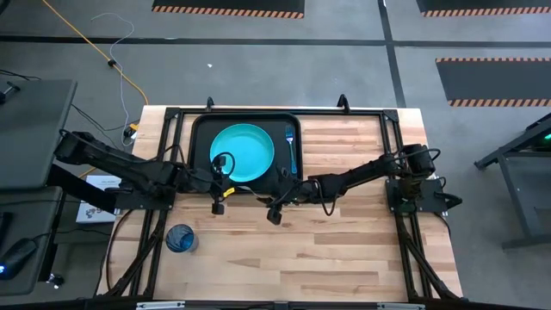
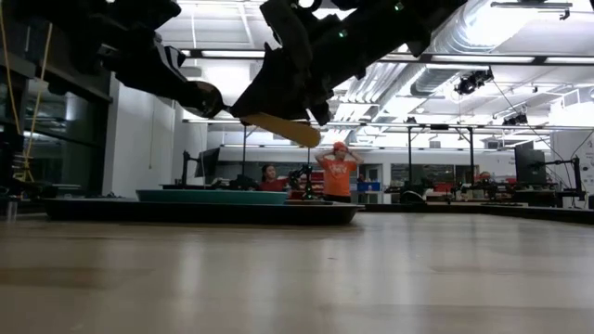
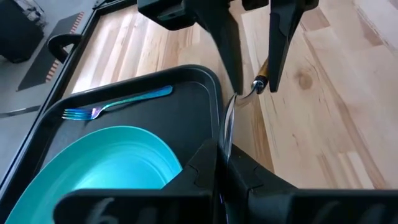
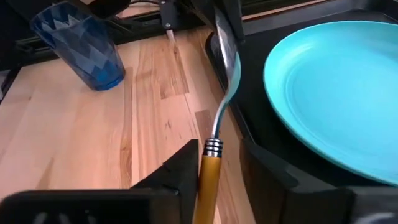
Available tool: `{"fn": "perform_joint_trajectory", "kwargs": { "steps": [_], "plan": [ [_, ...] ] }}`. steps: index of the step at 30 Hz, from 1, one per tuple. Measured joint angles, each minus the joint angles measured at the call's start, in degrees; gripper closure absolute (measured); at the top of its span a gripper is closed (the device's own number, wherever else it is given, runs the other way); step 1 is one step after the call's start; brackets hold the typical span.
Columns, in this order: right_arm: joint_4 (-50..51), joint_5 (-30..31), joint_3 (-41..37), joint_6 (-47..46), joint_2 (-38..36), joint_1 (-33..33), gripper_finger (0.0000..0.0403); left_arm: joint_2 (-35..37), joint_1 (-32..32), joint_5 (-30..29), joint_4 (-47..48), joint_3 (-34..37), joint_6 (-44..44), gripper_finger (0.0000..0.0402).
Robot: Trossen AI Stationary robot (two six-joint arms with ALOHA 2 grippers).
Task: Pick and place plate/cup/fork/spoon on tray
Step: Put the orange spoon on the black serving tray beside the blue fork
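The spoon (image 4: pixel 224 87), with a silver bowl and an orange handle, is in the air over the tray's near right corner. My left gripper (image 3: pixel 225 165) is shut on its bowl end. My right gripper (image 4: pixel 217 168) is open, one finger on each side of the orange handle (image 4: pixel 208 180), with a gap showing. The turquoise plate (image 1: pixel 242 153) and the light-blue fork (image 1: pixel 290 146) lie in the black tray (image 1: pixel 200 129). The blue cup (image 1: pixel 181 239) stands on the table near the left front. My left gripper pinches the spoon's silver bowl (image 3: pixel 227 134) between its two fingers, coming roughly level from the table's left. The spoon is lifted clear and reaches away from the fingers toward the right, its handle (image 2: pixel 278 125) sloping a little down.
The tray sits at the table's far middle. The fork lies along its right side and the plate fills its left. Bare wood lies to the right and front. Black frame bars run along the table's edges. People stand far off in the room behind.
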State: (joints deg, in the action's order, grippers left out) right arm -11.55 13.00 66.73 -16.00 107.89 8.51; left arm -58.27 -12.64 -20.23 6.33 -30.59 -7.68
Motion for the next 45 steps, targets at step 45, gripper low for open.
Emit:
{"fn": "perform_joint_trajectory", "kwargs": {
  "steps": [45],
  "plan": [
    [23.00,14.32,-0.26,-2.48,-7.21,-0.02,0.0397,47.15,-4.41,1.57,2.99,11.17,5.49,0.0257]
  ]
}}
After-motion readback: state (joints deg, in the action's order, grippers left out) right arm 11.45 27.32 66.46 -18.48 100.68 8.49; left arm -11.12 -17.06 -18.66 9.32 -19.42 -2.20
